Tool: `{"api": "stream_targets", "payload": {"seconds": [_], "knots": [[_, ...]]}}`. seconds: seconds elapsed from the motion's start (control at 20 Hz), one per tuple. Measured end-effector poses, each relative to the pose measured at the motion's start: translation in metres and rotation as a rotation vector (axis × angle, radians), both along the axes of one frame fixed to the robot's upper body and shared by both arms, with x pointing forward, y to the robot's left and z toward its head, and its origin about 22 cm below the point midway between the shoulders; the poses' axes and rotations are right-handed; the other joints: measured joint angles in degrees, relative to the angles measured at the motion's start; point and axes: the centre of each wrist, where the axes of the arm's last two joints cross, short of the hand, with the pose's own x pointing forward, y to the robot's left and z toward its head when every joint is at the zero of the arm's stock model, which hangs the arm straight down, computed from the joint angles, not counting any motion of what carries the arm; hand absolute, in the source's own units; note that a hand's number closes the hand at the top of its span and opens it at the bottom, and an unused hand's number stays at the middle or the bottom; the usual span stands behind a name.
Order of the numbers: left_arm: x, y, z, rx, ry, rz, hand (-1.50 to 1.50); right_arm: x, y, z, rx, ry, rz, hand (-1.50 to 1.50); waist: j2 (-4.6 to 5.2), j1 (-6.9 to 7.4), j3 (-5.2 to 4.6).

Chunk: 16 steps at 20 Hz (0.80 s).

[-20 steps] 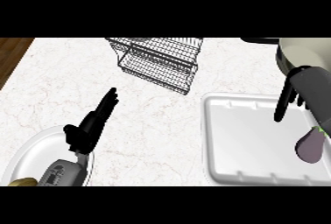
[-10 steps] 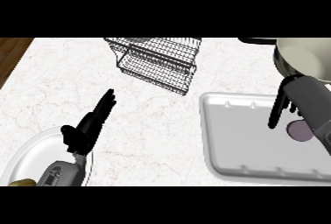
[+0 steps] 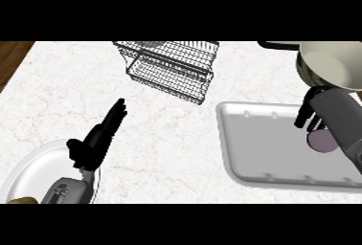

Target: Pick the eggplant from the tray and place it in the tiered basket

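A white marbled surface [image 3: 184, 143] with faint veining fills the view. Past its far left corner shows a strip of brown wooden floor [image 3: 13, 57].

White marble counter [image 3: 176, 143] carries wire tiered basket [image 3: 171, 67], grey tray [image 3: 272, 148], white plate [image 3: 32, 172], pot [image 3: 332, 62].

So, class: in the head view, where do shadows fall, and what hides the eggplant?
Head view: even, soft light with no glare; the wire tiered basket casts a faint shadow on the counter; the tray shows a soft shadow along its lower rim; the right hand and its forearm cover most of the eggplant, leaving only a pale purple patch.
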Motion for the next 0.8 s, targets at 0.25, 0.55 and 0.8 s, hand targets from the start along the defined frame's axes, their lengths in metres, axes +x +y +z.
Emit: {"api": "stream_targets", "payload": {"seconds": [0.25, 0.55, 0.8], "knots": [[0.002, 0.004, 0.006, -0.002, -0.009, -0.005, 0.00, 0.002, 0.005, 0.001, -0.019, -0.046, 0.000, 1.50, 0.20, 0.15, -0.01], [-0.006, 0.004, -0.002, -0.004, 0.012, 0.017, 0.00, 0.003, 0.028, -0.001, -0.072, -0.268, 0.114, 1.50, -0.44, -1.25, 0.39], [-0.011, 0.014, -0.005, 0.002, 0.040, 0.065, 0.00, 0.003, 0.071, 0.003, -0.147, -0.627, 0.302, 1.50, -1.74, -3.82, 0.72]]}}
